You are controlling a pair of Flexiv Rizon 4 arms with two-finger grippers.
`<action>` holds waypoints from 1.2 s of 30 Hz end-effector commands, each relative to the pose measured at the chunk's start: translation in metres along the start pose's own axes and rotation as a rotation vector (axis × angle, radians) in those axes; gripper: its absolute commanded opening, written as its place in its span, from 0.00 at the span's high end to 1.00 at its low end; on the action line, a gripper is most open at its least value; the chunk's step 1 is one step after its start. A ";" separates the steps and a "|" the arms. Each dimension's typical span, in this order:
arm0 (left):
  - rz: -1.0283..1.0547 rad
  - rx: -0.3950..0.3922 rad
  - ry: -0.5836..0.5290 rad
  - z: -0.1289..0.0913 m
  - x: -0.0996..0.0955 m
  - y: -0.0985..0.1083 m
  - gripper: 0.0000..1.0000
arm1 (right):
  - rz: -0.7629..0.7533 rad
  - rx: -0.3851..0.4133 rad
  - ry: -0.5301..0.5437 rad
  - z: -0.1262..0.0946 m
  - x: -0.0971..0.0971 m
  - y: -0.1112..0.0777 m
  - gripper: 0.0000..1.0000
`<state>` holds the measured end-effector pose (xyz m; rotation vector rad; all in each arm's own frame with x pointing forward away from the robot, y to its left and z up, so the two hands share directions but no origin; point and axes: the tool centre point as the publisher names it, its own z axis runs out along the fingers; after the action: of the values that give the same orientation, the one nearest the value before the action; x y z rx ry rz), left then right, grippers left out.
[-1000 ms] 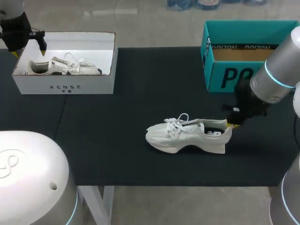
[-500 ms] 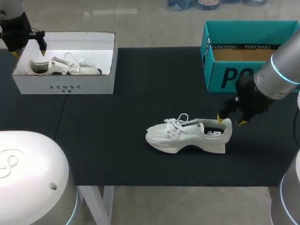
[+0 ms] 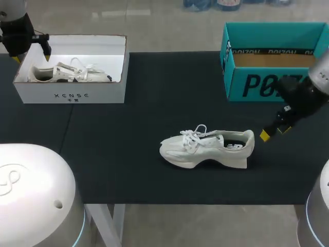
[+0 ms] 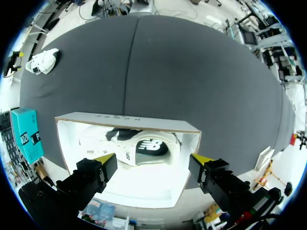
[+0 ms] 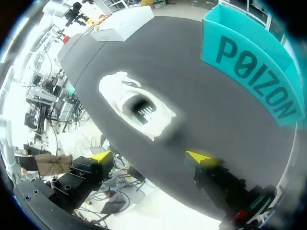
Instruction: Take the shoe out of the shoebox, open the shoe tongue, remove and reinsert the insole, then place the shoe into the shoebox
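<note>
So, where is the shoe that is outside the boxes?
In the head view the white shoe stands on the black mat, right of middle, near the teal box, left of the right gripper.

Teal shoebox (image 3: 247,82) cropped (right edge).

Right pincer (image 5: 151,156): two black fingers, yellow fingertips (image 5: 199,158) wide apart, nothing between them. White shoe (image 5: 136,110): centre of frame, lying on dark counter (image 5: 192,96) ahead of pincer, clear of both fingers; heel opening faces camera, dark insole (image 5: 142,106) visible inside, toe points away from pincer. Teal shoebox (image 5: 254,67): printed side wall showing, standing on counter beside shoe, apart from it. White box (image 5: 125,21): at counter's far end, well beyond shoe.
</note>
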<state>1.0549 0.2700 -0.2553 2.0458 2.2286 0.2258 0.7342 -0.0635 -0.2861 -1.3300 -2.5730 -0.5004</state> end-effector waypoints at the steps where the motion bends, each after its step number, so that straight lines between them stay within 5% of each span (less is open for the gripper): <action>1: 0.001 -0.001 0.001 0.000 0.000 0.000 0.00 | -0.283 0.084 0.083 -0.009 -0.003 -0.003 0.00; 16: 0.001 -0.001 0.001 0.000 0.000 0.000 0.00 | -0.283 0.084 0.083 -0.009 -0.003 -0.003 0.00; 21: 0.001 -0.001 0.001 0.000 0.000 0.000 0.00 | -0.439 -0.044 0.002 -0.020 -0.001 -0.030 0.00; 31: 0.001 -0.001 0.001 0.000 0.000 0.000 0.00 | -0.789 -0.521 -0.112 -0.025 0.000 -0.064 0.00; 34: 0.001 -0.001 0.001 0.000 0.000 0.000 0.00 | -0.825 -0.561 -0.098 -0.017 -0.001 -0.067 0.00; 36: 0.001 -0.001 0.001 0.000 0.000 0.000 0.00 | -0.785 -0.469 -0.066 -0.010 -0.002 -0.063 0.00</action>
<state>1.0549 0.2701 -0.2554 2.0458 2.2287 0.2257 0.7009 -0.0985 -0.2769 -0.4440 -3.0069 -0.7958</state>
